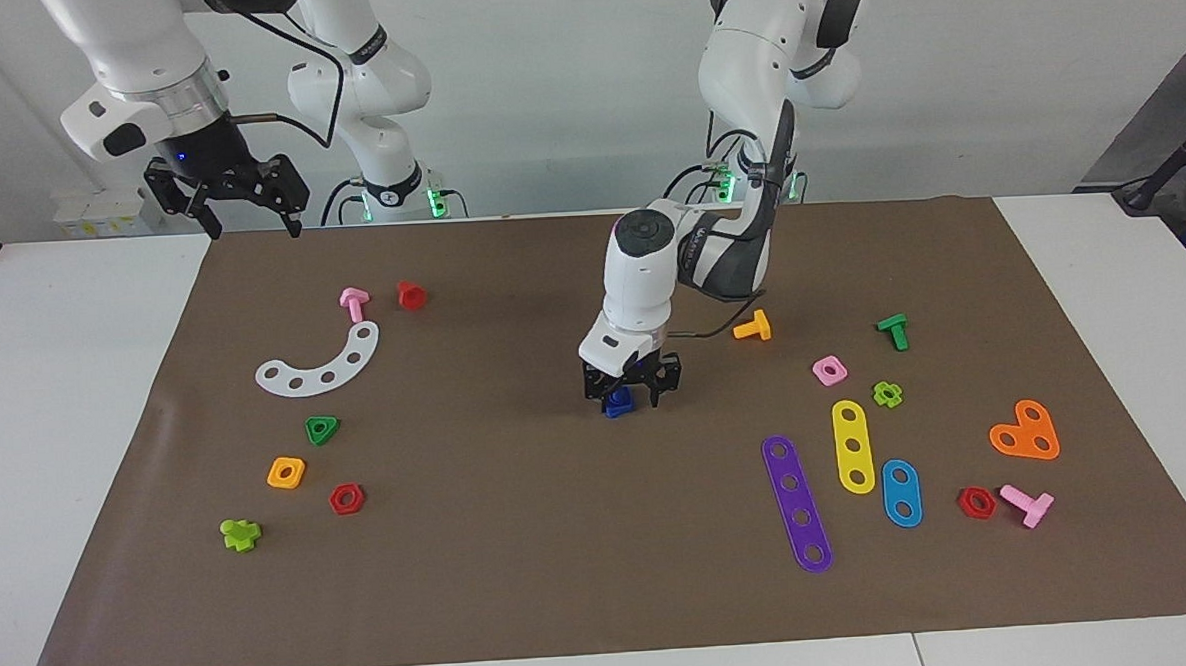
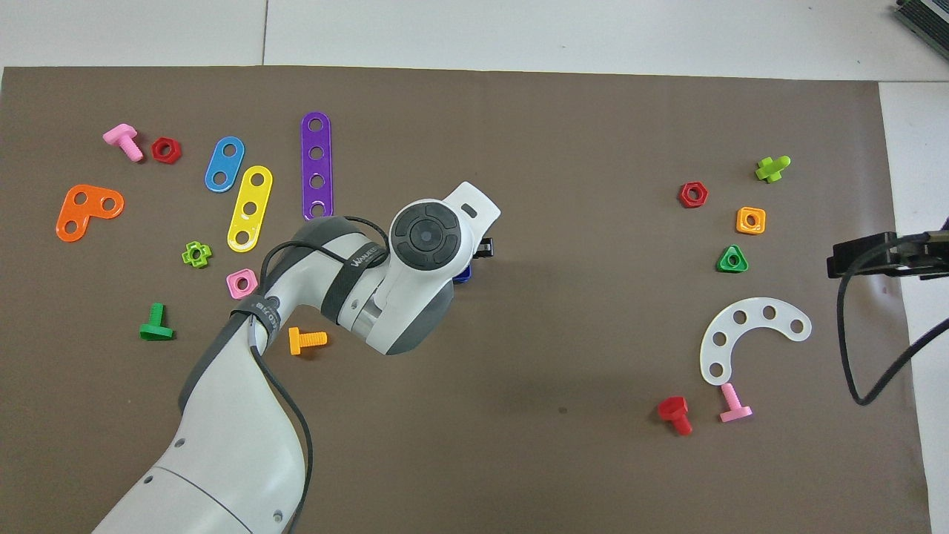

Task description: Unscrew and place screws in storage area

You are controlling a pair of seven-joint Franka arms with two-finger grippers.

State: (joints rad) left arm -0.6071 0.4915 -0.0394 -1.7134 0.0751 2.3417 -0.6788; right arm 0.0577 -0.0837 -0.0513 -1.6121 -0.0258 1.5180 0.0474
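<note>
My left gripper [image 1: 631, 391] is down at the middle of the brown mat [image 1: 523, 556], closing on a small dark-blue screw [image 1: 617, 404] that sits at mat level between its fingers. In the overhead view the left hand [image 2: 474, 256] covers most of the screw [image 2: 463, 275]; only a blue edge shows. The storage area is the stretch of mat with loose coloured pieces [image 1: 835, 369] toward the left arm's end. My right gripper [image 1: 242, 203] is open and empty, raised over the mat's edge at the right arm's end, and it waits. It also shows in the overhead view [image 2: 860, 256].
Toward the left arm's end lie an orange bolt [image 1: 753, 327], a green bolt [image 1: 893, 331], purple [image 1: 797, 502], yellow [image 1: 852, 446] and blue [image 1: 901, 492] strips, and an orange plate [image 1: 1026, 432]. Toward the right arm's end lie a white curved strip [image 1: 319, 366], a red bolt [image 1: 411, 295] and several nuts.
</note>
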